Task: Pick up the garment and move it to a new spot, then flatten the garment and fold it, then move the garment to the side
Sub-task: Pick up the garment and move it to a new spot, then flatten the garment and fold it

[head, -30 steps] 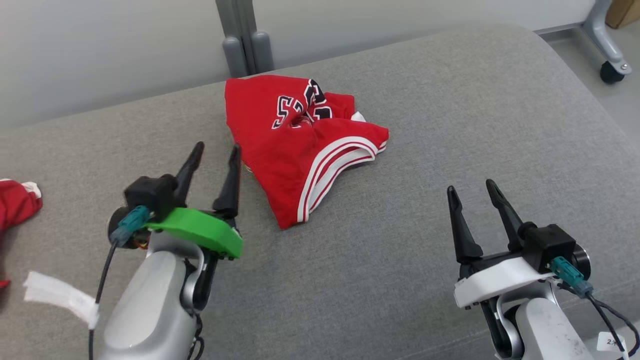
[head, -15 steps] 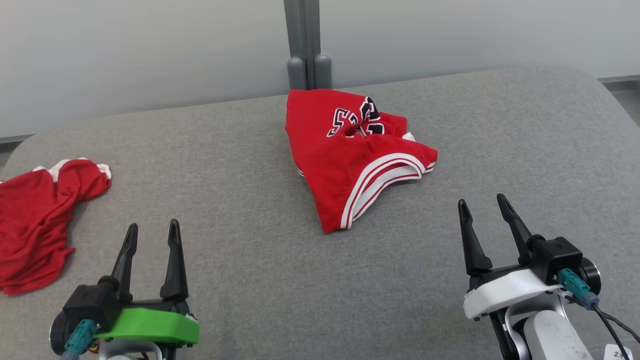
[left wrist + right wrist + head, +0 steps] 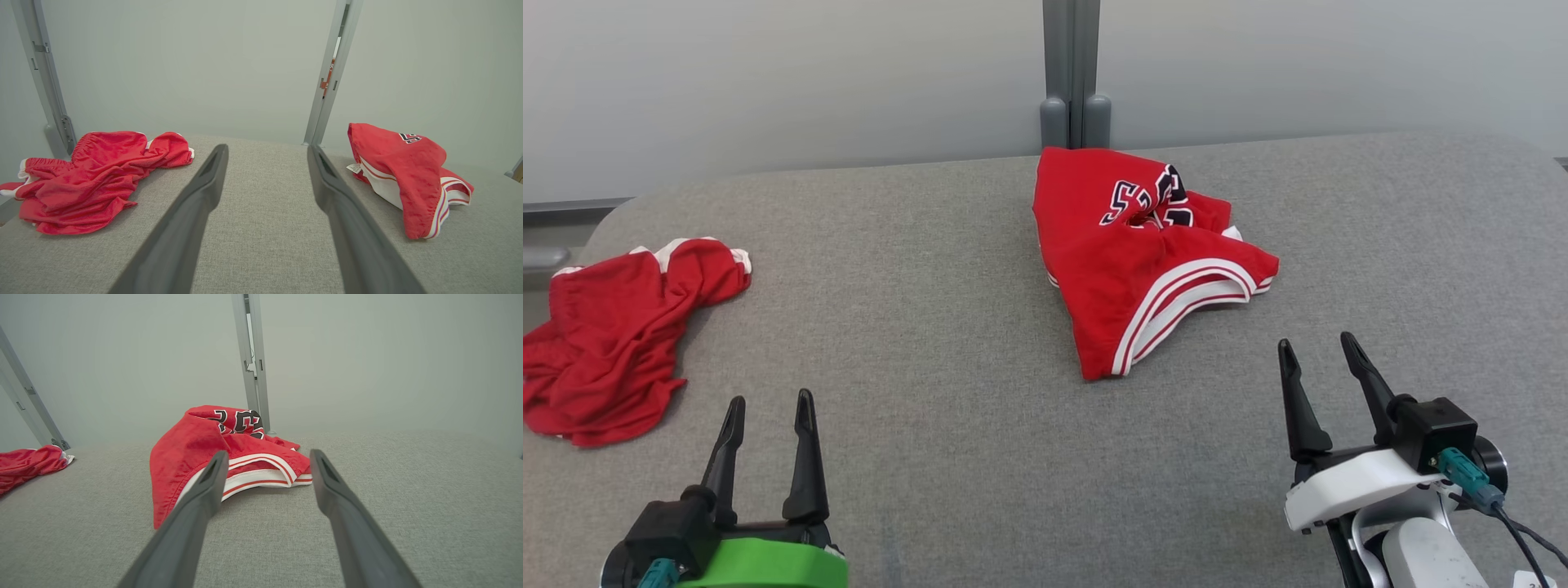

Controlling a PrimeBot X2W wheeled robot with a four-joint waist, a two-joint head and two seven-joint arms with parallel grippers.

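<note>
Two tools hang over the grey padded bench point(image 3: 931, 327), and both are empty. The left tool point(image 3: 770, 398) has its two dark fingers spread, with only bare fabric between them. The right tool point(image 3: 1316, 341) is spread as wide, and nothing is pinched in it either.

Two red garments lie on the bench. The one jersey point(image 3: 1143, 278), red with white-striped trim and dark numerals on top, sits in a loose bunched heap. It is ahead of the right tool and a little to that tool's left, clear of the fingertips. Seen from the left tool, it lies ahead and well off to the right. The one pair of red shorts point(image 3: 613, 343) is crumpled ahead of the left tool and off to its left, near the bench edge, well apart from the jersey.

One grey post point(image 3: 1072, 73) rises behind the bench, just beyond the jersey, against a pale wall point(image 3: 768, 82).
</note>
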